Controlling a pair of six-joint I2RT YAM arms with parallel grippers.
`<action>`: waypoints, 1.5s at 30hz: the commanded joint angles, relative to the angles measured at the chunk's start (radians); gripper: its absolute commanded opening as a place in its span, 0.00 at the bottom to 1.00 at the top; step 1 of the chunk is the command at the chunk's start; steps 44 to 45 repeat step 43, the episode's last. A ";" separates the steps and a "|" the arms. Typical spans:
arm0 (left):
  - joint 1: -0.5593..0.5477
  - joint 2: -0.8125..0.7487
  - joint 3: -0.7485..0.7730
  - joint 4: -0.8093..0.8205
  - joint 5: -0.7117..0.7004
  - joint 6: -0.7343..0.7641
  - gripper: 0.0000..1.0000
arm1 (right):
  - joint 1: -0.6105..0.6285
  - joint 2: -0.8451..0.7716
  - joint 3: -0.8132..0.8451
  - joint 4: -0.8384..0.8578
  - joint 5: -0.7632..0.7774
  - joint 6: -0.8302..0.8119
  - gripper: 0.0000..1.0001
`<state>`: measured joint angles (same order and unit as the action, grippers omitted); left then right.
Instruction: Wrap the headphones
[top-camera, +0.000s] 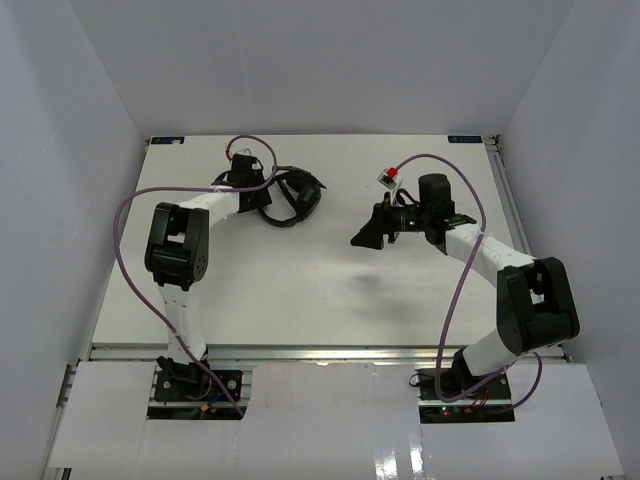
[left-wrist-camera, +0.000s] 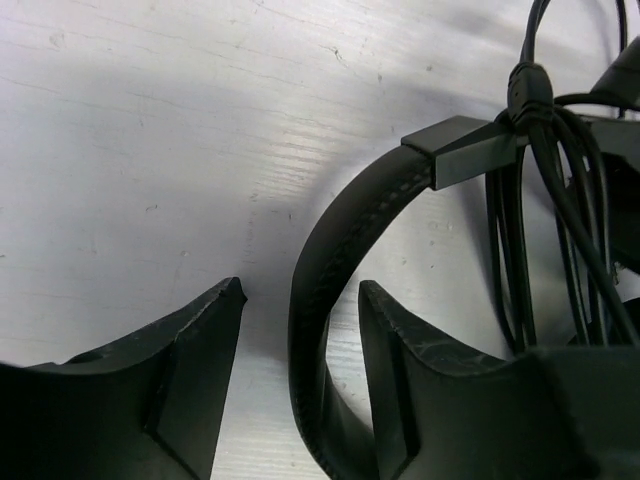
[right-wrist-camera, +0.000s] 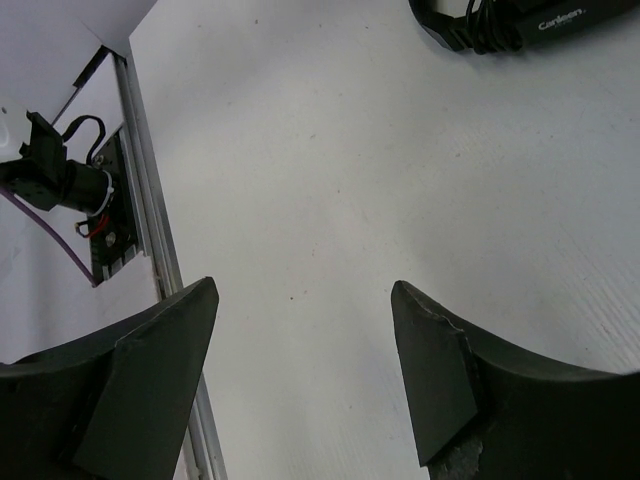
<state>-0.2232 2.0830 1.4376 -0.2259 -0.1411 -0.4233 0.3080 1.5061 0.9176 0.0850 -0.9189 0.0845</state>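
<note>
- The headphones lie flat on the table, in its far left part and short of its back edge.
- Their headband curves across the table top, and the round cups sit close together at the right end of the curve.
- The thin black cord is gathered in several loops around the headband's slider piece, resting on the table beside the cups.
- The left claw is down at the table's far left part, over the headphones. It is open, with the headband running between its two fingers.
- A strip of bare table shows between the headband and one finger. The band lies right against the other finger, and I cannot tell whether they touch.
- The right claw hangs above the middle of the table, a little right of centre and well apart from the headphones. It is spread wide, with only bare table showing between its fingers.
- A metal rail runs along the table's near edge.
</note>
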 joint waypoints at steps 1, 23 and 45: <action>-0.008 -0.065 0.008 -0.063 -0.004 0.053 0.73 | -0.012 -0.078 -0.011 -0.073 -0.005 -0.090 0.77; -0.011 -1.112 -0.655 0.169 0.562 0.123 0.98 | -0.072 -0.429 0.027 -0.307 0.520 -0.297 0.90; -0.011 -1.474 -0.816 0.104 0.614 0.083 0.98 | -0.073 -0.667 -0.082 -0.273 0.837 -0.172 0.90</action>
